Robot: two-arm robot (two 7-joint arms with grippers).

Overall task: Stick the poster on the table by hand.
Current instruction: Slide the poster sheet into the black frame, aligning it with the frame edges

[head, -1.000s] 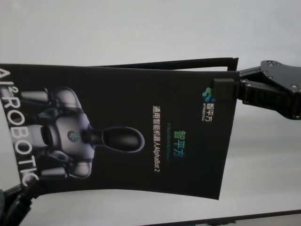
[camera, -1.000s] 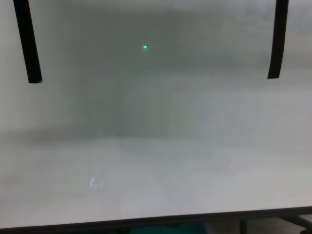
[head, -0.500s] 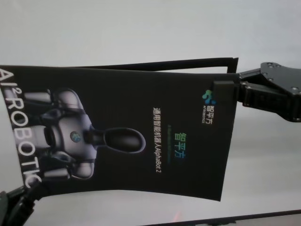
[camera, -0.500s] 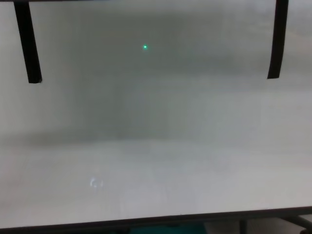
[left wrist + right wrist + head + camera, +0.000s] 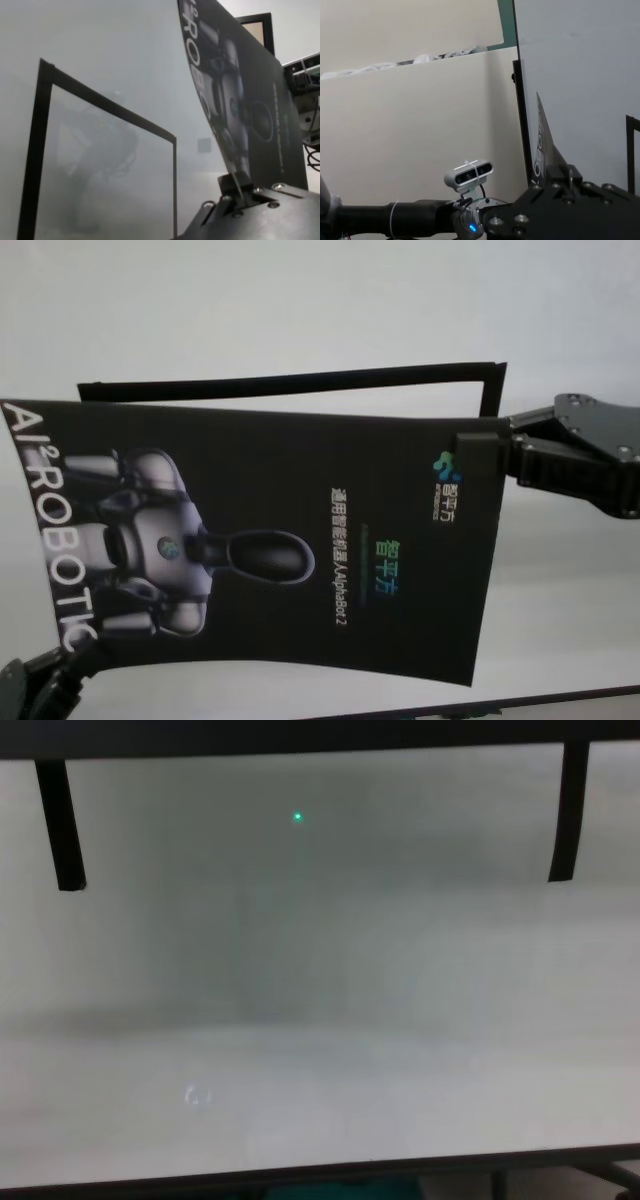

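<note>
Two claws, left claw (image 5: pixel 45 680) and right claw (image 5: pixel 480 450), seemingly pinch the poster (image 5: pixel 280 540) aloft.

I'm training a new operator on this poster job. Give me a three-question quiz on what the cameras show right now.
1. True or false: the poster lies flat on the table.
2. Which end effector pinches the poster's corner beside the small teal logo? A) left B) right
3. Fill in: the black outline on the table has the shape of a ___.

Key: 1. False; it is held up, bowed, by the right end effector and the left end effector. 2. B. 3. Rectangle; it shows partly behind the poster.
</note>
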